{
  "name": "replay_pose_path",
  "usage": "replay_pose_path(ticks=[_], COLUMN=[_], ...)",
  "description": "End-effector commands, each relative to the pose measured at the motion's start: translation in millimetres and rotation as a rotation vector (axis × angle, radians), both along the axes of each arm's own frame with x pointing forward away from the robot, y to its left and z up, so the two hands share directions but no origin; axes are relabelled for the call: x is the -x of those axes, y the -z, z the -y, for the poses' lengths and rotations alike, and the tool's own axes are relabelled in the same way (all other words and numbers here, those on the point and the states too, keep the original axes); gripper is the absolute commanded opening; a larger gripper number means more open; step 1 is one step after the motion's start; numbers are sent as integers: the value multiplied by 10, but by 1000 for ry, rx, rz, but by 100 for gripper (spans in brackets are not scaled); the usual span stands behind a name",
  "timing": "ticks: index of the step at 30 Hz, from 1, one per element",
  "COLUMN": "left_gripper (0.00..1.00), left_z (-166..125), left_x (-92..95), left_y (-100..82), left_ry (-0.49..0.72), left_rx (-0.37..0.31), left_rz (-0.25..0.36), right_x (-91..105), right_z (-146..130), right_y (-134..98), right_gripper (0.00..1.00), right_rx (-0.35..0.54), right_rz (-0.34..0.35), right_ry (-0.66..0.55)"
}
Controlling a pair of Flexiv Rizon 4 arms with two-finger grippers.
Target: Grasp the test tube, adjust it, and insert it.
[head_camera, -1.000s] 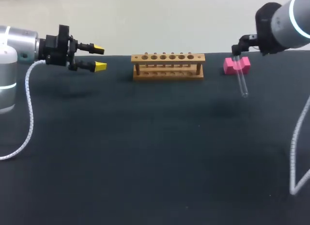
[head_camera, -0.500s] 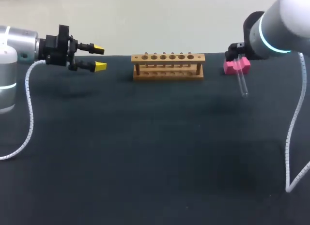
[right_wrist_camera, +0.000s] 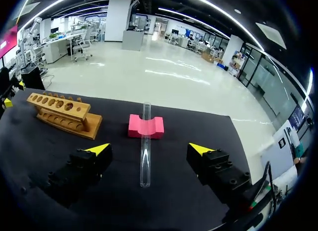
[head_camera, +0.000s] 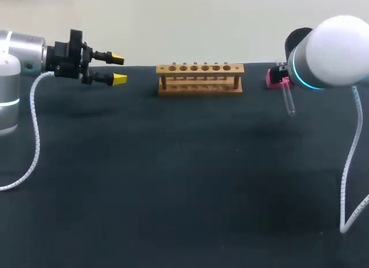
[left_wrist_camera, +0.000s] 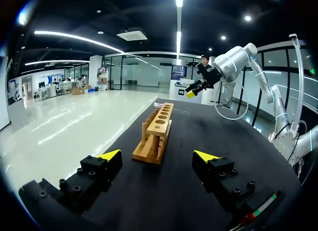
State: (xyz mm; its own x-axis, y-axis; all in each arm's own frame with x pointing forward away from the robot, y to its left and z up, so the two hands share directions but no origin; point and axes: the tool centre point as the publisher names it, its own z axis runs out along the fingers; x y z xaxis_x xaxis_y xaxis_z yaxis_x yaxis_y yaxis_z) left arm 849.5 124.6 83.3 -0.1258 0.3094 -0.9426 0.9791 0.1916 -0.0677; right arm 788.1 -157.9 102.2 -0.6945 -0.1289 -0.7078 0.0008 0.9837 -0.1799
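A clear test tube (head_camera: 289, 100) (right_wrist_camera: 145, 147) lies slanted, one end propped on a pink block (head_camera: 272, 78) (right_wrist_camera: 145, 126), the other end on the black table. My right gripper (right_wrist_camera: 149, 149) hovers over it, open; the tube shows in the gap between the fingers, touching neither. In the head view my right arm's white elbow (head_camera: 337, 51) hides part of that gripper. The wooden tube rack (head_camera: 200, 78) (left_wrist_camera: 156, 133) (right_wrist_camera: 63, 115) stands at the back middle, its holes bare. My left gripper (head_camera: 118, 69) (left_wrist_camera: 157, 156) hangs open and holds nothing at the far left, pointing at the rack.
The table is covered in black cloth (head_camera: 184, 181). A white cable (head_camera: 33, 141) droops from my left arm onto the cloth, and another cable (head_camera: 349, 181) hangs from my right arm near the right edge.
My right arm has swung in over the pink block, its elbow coming forward and covering the wrist in the head view. The tube, the rack and my left arm have not moved.
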Motion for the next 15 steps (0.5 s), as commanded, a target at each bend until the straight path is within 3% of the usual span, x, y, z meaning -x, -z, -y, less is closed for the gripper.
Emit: replay_pose_path(ticks=[1, 8, 15], left_gripper=[100, 100, 100], left_z=[-7, -7, -7], left_x=[-22, -22, -22], left_y=[13, 13, 13], left_ry=[5, 5, 5], left_rx=[3, 3, 3], left_rz=[1, 1, 1], right_x=[24, 24, -50], right_z=[7, 7, 39], right_y=[15, 15, 209], right_gripper=[100, 100, 100], right_rx=[-2, -2, 28], right_rz=[72, 72, 156], right_ry=[-13, -13, -34])
